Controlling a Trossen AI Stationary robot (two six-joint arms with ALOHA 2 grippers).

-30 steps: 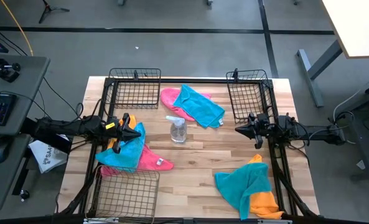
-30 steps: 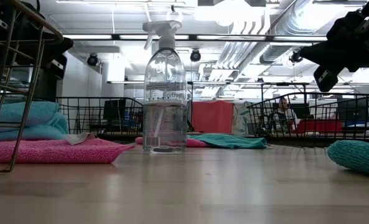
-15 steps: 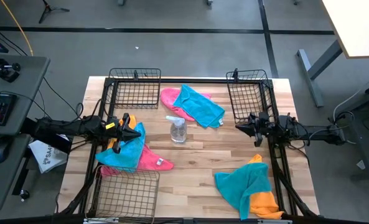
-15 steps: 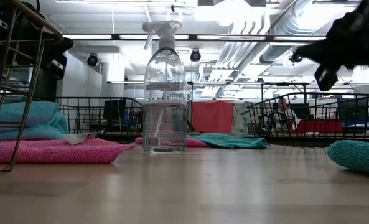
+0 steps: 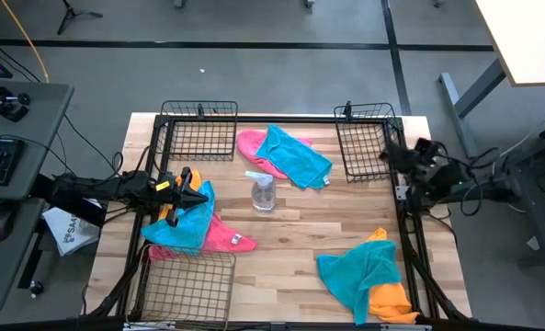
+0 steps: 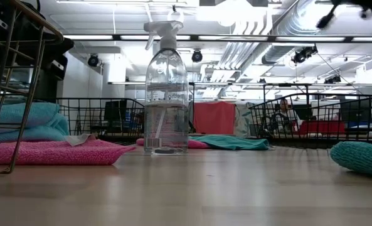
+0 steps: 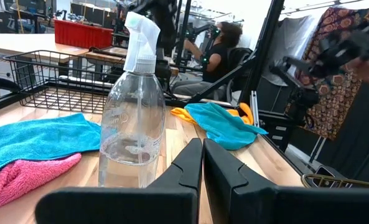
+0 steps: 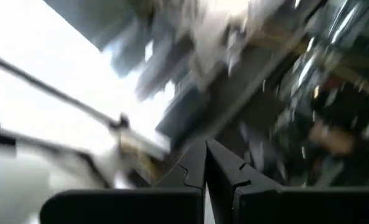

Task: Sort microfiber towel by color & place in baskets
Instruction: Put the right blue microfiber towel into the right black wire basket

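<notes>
- The right pincer point(image 5: 389, 156) is at the right edge of the worktop point(image 5: 290, 234), over the near corner of the right-hand basket point(image 5: 364, 138); in its own wrist view the fingers lie pressed together and grip nothing; a swing from here could catch the basket's wire wall and shove the basket off its spot.
- The left pincer point(image 5: 198, 195) hovers well above the left pile of towels, its fingers together and empty in its wrist view; a blue towel point(image 5: 182, 225) lies on top of a pink towel point(image 5: 224, 236) there, with a bit of orange showing under the arm; a careless pinch could take two colours at once and drop both into one basket.
- The spray bottle point(image 5: 263, 191) stands upright in the middle, between the piles; it looks light and tall; a sweep by either arm, or a dragged cloth, could tip it.
- At the far side another blue towel point(image 5: 297, 154) overlaps a pink one point(image 5: 255, 149); near the right front a blue towel point(image 5: 357, 276) covers an orange towel point(image 5: 389, 296); the same double grab threatens at each.
- All three baskets, including the back left basket point(image 5: 198, 131) and the front left basket point(image 5: 187, 283), look empty, so I judge the sorting hardly begun.
</notes>
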